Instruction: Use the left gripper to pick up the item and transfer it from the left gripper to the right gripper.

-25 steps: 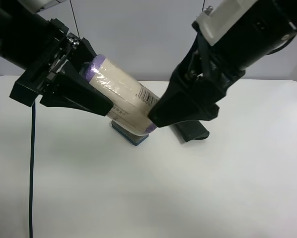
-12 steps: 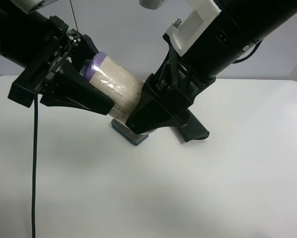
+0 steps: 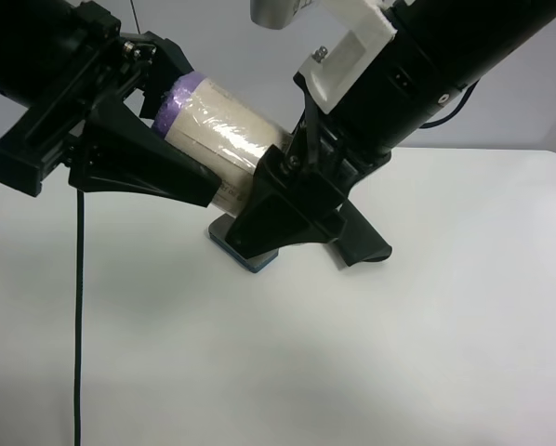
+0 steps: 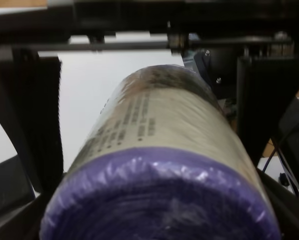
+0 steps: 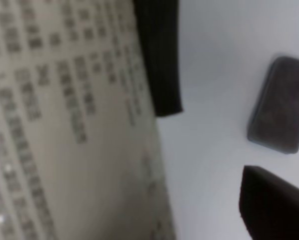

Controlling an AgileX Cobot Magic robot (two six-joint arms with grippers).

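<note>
Cream and purple, the item (image 3: pixel 230 149) is one round can, up in the air over the white counter (image 3: pixel 445 353), tilted, in the upper middle of the high view. The left gripper (image 3: pixel 190 125) has its black fingers closed tight on the can's upper purple end. The right gripper (image 3: pixel 259 200) is at the lower end with its fingers spread wide and not squeezing; I cannot tell if the can sits between them. Only the high view shows both arms at once: two grippers, one white bracket (image 3: pixel 348 56), one thin cable (image 3: pixel 78 307) hanging down, and two small things lying on the counter under the can, a blue-edged block (image 3: pixel 250 257) and a dark case (image 3: pixel 364 245). Only the left wrist view shows the purple end up close, covered in shiny, crinkly wrap. Both wrist views show rows of small dark print on the smooth cream side, the right one with one finger well apart from the can.
</note>
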